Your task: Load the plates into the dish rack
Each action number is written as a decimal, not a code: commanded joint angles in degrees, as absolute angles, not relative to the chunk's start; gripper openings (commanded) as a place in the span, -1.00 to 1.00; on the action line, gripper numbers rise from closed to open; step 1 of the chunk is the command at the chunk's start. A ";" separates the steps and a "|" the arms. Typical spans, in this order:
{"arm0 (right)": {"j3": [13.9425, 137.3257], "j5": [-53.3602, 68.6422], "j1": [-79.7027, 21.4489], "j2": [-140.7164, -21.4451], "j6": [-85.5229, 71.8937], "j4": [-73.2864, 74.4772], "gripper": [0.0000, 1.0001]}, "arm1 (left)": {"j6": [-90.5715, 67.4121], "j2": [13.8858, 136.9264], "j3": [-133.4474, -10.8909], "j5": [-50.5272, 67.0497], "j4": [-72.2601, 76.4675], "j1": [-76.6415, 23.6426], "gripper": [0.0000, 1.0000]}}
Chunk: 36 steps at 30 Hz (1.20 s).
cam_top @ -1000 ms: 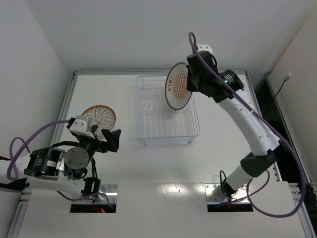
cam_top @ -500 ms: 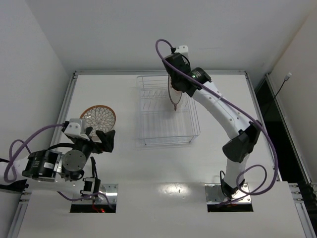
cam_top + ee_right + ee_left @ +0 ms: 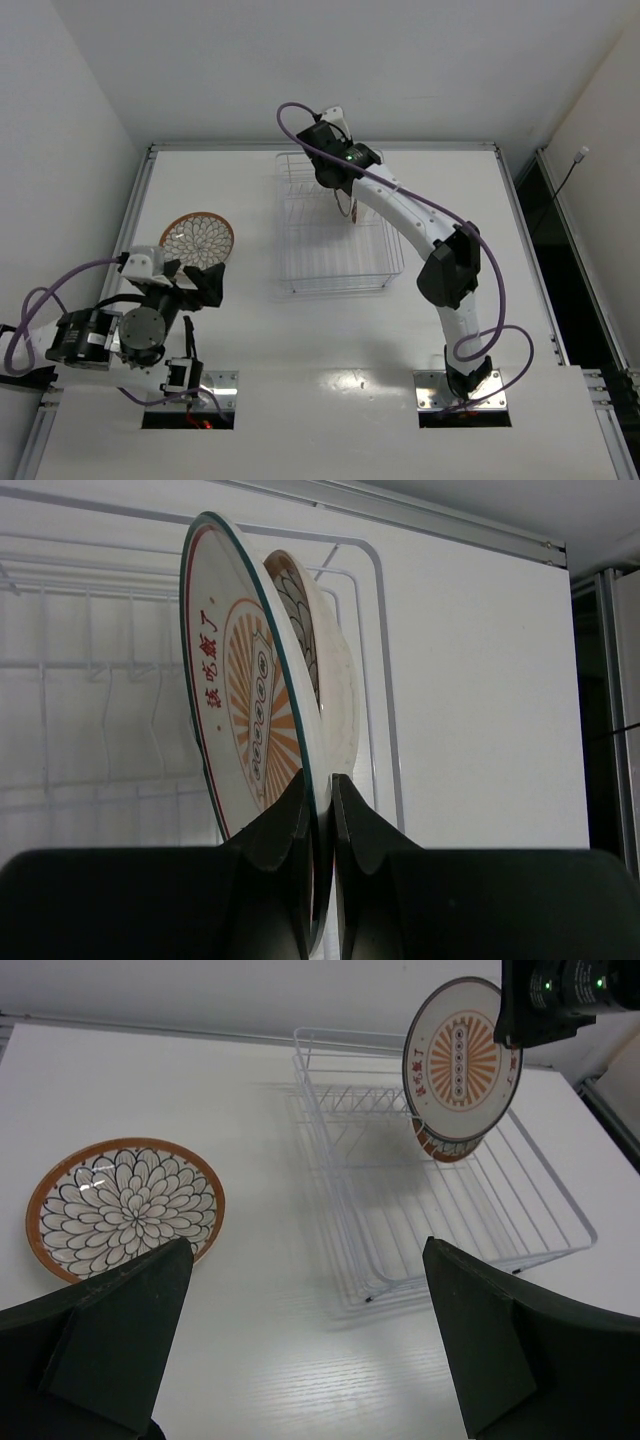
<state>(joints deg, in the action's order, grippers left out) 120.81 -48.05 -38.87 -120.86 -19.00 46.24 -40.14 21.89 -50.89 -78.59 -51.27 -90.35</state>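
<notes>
Your left gripper (image 3: 308, 1255) hangs wide open, loose petal plate (image 3: 125, 1205) flat just ahead-left. Farther out, your right gripper (image 3: 320, 785) pinches the sunburst plate (image 3: 240, 710) upright over the dish rack (image 3: 480, 1268), its back to the racked petal plate (image 3: 330, 670). Can't tell if it's touching tines.

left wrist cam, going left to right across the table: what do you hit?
petal plate flat on the table → dish rack → sunburst plate held upright over the rack's right half
</notes>
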 commanded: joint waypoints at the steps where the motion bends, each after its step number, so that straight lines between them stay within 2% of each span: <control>1: 123.75 -49.93 -39.29 -120.84 -18.72 41.75 -1.00 | -41.48 20.13 -50.71 -80.95 -50.01 -90.53 1.00; 14: 126.12 -50.62 -39.29 -119.79 -18.73 41.13 -1.00 | -38.23 27.41 -49.66 -80.42 -48.25 -90.53 1.00; 26: 127.62 -50.10 -39.81 -122.43 -18.72 41.13 -1.00 | -38.23 23.21 -49.66 -80.95 -47.72 -90.53 1.00; 36: 125.86 -49.23 -40.34 -125.50 -19.25 41.13 -1.00 | -38.23 24.35 -49.13 -80.95 -47.72 -90.53 1.00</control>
